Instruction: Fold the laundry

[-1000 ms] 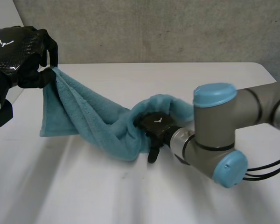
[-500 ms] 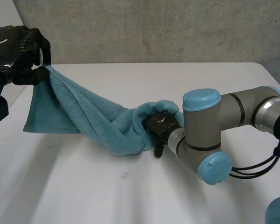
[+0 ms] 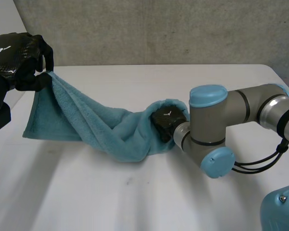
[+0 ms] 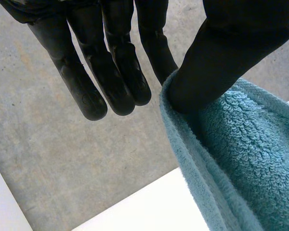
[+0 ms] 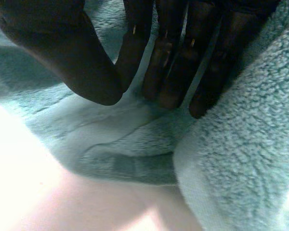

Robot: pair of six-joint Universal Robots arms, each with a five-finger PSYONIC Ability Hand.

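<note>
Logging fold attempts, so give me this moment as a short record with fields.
cloth: teal terry-cloth towel, bunched lengthwise, strung between the hands
left hand: raised, thumb pinching one end's edge
right hand: low, fingers and thumb closed on the other end, towel draped over it
surface: white table, towel's middle resting on it
fold: not yet made

Lab bench: white table (image 3: 135, 202), concrete wall (image 3: 159, 29)

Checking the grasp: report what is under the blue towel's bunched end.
The black right hand sits under the bunch of the light-blue terry towel, cloth arched over it. How it grips the cloth is covered.
</note>
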